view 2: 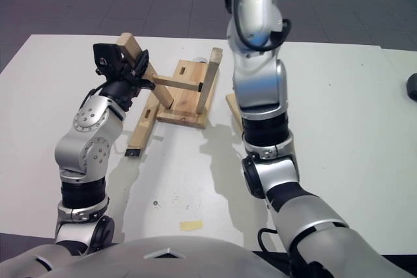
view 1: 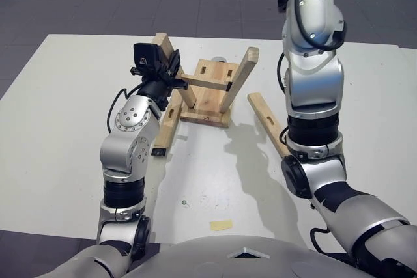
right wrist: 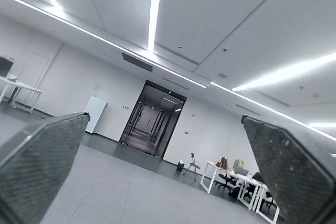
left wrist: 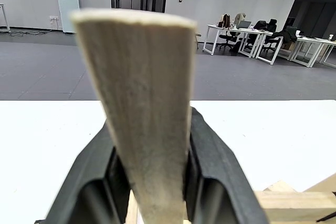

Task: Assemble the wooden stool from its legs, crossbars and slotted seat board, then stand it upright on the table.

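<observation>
At the left of the surface (view 1: 65,96), we grip a leg already fitted, with the right arm lifted clear.
On our left, the left end effector (view 1: 167,69) is clamped tight on the upper part of a leg (view 1: 169,120). The leg's lower end is set in the board (view 1: 208,102), and we judge it is tilted like this because it sits slanted in its slot. The board lies flat mid-surface with two standing legs (view 1: 240,76) rising from it, joined by a crossbar (view 1: 207,83), so the stool looks partly built and upside down. Just right of it a loose leg (view 1: 268,124) lies flat, probably next to go in. Farthest right, the right end effector (right wrist: 165,156) points at the ceiling, its fingers spread wide around nothing, likely parked out of the way.
</observation>
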{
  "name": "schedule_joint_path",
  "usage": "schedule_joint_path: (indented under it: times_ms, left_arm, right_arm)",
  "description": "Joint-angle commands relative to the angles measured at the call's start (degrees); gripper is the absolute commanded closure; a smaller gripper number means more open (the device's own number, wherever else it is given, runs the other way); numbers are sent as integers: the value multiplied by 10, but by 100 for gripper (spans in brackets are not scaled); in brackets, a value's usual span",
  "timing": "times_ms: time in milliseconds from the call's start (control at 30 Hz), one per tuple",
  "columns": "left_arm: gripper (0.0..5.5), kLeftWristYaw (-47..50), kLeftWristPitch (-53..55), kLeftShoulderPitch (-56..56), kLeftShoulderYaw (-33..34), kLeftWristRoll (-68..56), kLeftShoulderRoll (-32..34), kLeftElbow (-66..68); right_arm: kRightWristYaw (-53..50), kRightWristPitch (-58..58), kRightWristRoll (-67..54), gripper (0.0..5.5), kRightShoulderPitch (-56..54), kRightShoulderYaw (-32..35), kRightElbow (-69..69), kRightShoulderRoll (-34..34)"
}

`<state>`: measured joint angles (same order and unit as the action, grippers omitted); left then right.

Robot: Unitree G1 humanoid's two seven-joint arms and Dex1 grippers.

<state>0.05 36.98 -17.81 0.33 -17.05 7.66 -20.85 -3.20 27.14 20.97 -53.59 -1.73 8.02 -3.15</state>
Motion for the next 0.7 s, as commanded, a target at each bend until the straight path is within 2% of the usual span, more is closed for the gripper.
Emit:
schedule_joint_path:
  times_ms: [33, 367, 433, 700]
  left_arm:
    - [445, -10, 72, 53, -14, 12, 15, 62]
    - [445, -18, 57, 57, -14, 9, 7, 62]
    - [398, -20, 51, 57, -13, 9, 6, 65]
    - [272, -38, -13, 53, -5, 16, 0, 79]
  right_arm:
    - [-5, 0, -16, 10, -12, 16, -10, -4]
    - [2, 3, -22, 10, 0, 2, -12, -5]
    - [4, 4, -23, 10, 3, 0, -12, -7]
    - [5, -1, -20, 10, 16, -11, -15, -12]
